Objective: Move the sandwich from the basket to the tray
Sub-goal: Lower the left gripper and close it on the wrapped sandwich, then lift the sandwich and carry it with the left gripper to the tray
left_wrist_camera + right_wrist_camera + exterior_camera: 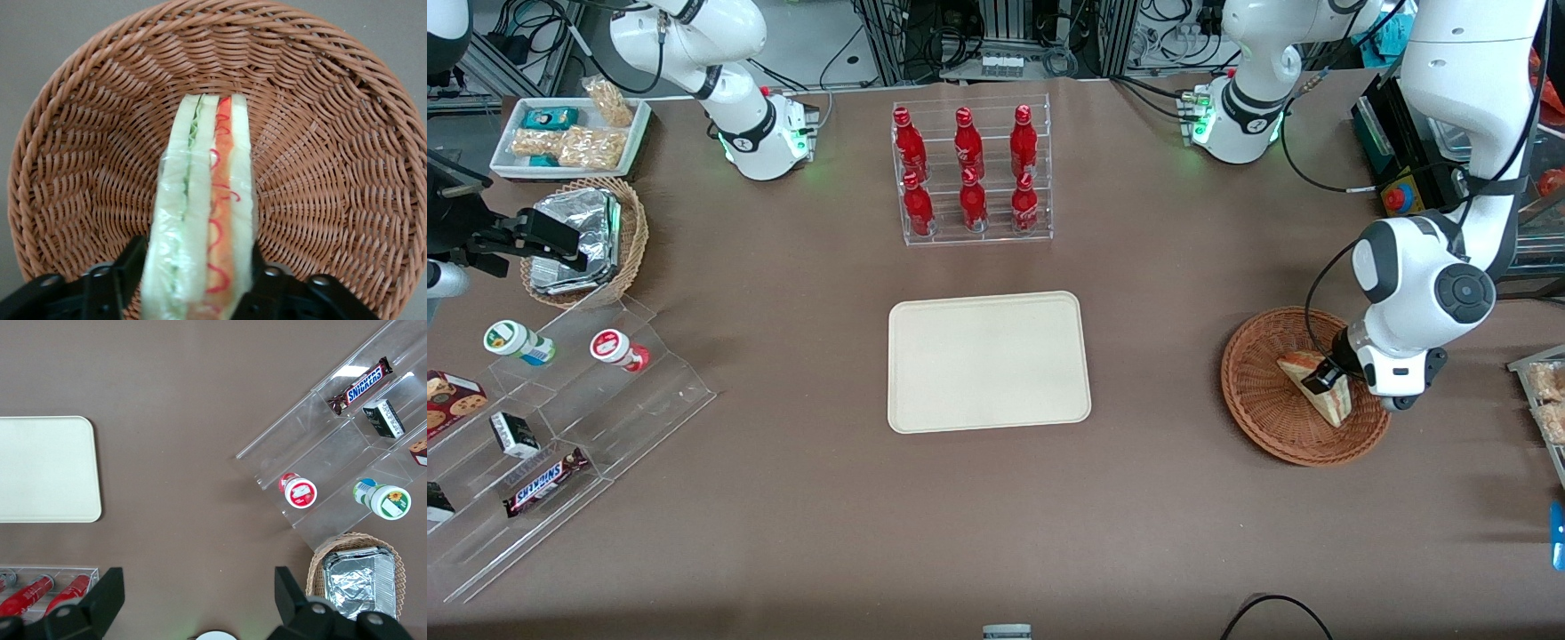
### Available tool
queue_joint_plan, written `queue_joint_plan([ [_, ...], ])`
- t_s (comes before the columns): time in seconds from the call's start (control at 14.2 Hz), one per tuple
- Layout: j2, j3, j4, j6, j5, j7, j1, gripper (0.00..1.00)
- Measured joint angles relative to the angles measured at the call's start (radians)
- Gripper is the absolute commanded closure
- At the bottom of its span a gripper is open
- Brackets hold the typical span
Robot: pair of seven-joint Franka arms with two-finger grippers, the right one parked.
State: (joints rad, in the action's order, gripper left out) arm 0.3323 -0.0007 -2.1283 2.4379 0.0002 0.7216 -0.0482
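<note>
The sandwich (1316, 384) is a triangular wedge of white bread in clear wrap, standing on edge inside the basket (1267, 400). Its filling edge faces up, showing green, orange and red layers (215, 220) between the slices. It sits in the part of the basket toward the working arm's end of the table. The gripper (1327, 377) is down at the sandwich, one finger (130, 267) against each bread face.

The basket is wide, shallow, round, reddish-brown wicker.

The tray (987, 362), flat, cream-beige, rectangular with rounded corners, lies well apart from the basket, toward the parked arm's end.
</note>
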Motion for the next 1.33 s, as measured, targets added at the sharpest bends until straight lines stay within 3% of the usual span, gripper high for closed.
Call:
queue_joint_plan([
  [0.14, -0.005, -0.001, 0.009, -0.009, 0.002, -0.024, 0.01, 0.99],
  [0.35, -0.036, -0.026, 0.044, -0.098, 0.002, -0.167, 0.031, 0.96],
  [0.56, -0.064, -0.13, 0.124, -0.255, 0.002, -0.368, 0.036, 0.92],
  [0.7, -0.049, -0.24, 0.207, -0.341, 0.003, -0.395, 0.04, 0.93],
  [0.84, -0.009, -0.332, 0.273, -0.366, 0.069, -0.31, 0.064, 0.94],
  [1.05, 0.085, -0.371, 0.374, -0.366, 0.196, -0.053, 0.211, 0.94],
  [1.33, 0.245, -0.372, 0.553, -0.365, 0.225, 0.193, 0.401, 0.94],
])
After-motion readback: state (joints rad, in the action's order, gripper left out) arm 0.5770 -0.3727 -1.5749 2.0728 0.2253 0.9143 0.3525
